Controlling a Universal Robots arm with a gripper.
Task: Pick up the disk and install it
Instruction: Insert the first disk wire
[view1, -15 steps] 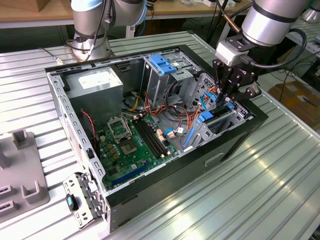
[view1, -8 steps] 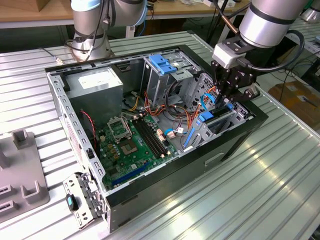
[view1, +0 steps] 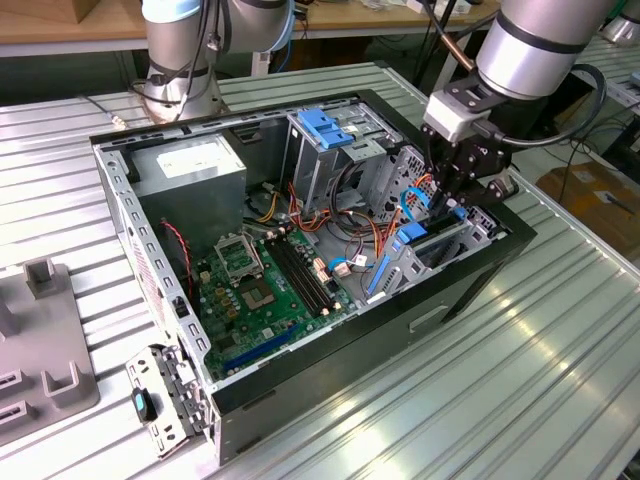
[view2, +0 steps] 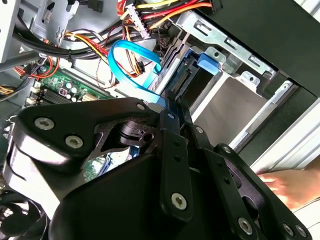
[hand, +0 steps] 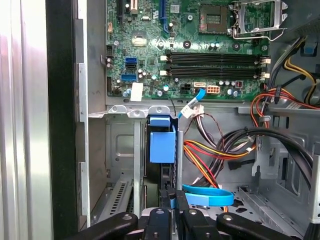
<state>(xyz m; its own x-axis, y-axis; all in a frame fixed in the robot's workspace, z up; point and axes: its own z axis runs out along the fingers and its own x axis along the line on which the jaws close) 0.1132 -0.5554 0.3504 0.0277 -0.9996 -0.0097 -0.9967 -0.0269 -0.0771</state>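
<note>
A ribbed, silvery metal surface (view1: 480, 400) carries everything here. An open black computer case (view1: 350, 355) lies on its side across the middle of it. Toward the exterior view's left sits a grey moulded fixture block (view1: 45, 350), apart from the case. A small metal bracket (view1: 165, 395) rests just beside the case's near corner. At the back stands a robot arm's base (view1: 180, 90).

Camera layout, three views.
Exterior view looks obliquely down on the whole open case (view1: 470, 290) from mid-distance. Both wrist views sit close inside it, looking past my gripper (hand: 174, 197), and share the motherboard (hand: 150, 50) and blue cable (hand: 207, 194).
</note>
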